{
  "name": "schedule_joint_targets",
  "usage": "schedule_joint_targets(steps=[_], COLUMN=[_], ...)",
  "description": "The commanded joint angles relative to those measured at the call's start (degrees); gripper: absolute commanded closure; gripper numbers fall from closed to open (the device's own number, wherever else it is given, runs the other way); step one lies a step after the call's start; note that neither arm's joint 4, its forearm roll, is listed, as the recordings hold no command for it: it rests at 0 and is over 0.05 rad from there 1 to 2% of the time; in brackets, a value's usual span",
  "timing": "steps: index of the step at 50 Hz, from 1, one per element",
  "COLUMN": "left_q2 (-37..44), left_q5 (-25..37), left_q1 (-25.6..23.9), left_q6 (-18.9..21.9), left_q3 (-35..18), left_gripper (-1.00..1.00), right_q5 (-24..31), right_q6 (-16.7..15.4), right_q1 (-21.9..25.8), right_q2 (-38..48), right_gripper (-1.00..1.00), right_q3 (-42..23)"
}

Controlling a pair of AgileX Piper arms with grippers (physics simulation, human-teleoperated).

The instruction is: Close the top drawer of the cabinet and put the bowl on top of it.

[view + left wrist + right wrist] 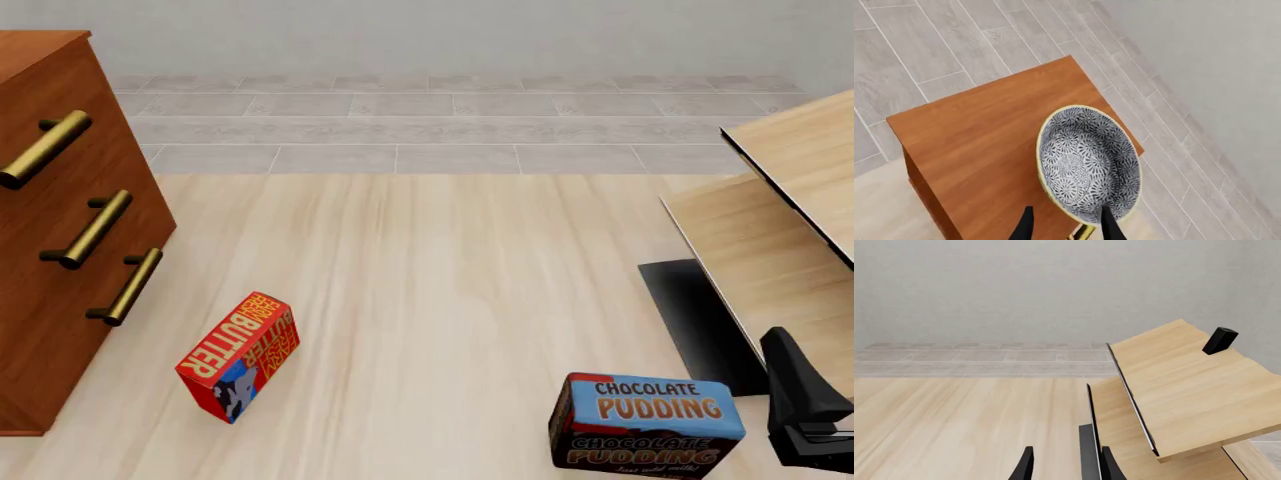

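In the left wrist view the blue-and-white bowl [1087,162] appears to rest on the reddish-brown top of the cabinet [981,135], close to one edge. My left gripper [1069,227] hovers over it, open, with one finger inside the rim and one outside. A brass handle end [1084,232] shows just below the rim. The front view shows the cabinet [54,250] at the left, and the top drawer [47,148] looks flush with the two lower fronts. The bowl and left gripper are out of that view. My right gripper [1067,467] is open and holds nothing; it sits low at the right [807,415].
A red butter box [238,357] stands in front of the cabinet. A blue chocolate pudding box [647,425] lies near the right gripper. Pale light-wood furniture [787,200] with a dark panel [694,320] fills the right side. Grey tiles [454,130] run along the back.
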Motion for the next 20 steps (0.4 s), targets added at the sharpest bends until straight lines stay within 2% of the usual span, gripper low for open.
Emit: schedule_joint_targets(steps=[1, 20], left_q2=[-2.97, -16.63], left_q5=[2.24, 8.54], left_q1=[-0.16, -7.26], left_q6=[-0.03, -4.56], left_q3=[-0.35, 4.70], left_gripper=[-1.00, -1.00], right_q5=[-0.10, -0.10], right_q6=[0.01, 0.01], right_q1=[-0.01, -0.01], right_q2=[0.03, 0.03], right_gripper=[-1.00, -1.00], right_q3=[0.06, 0.06])
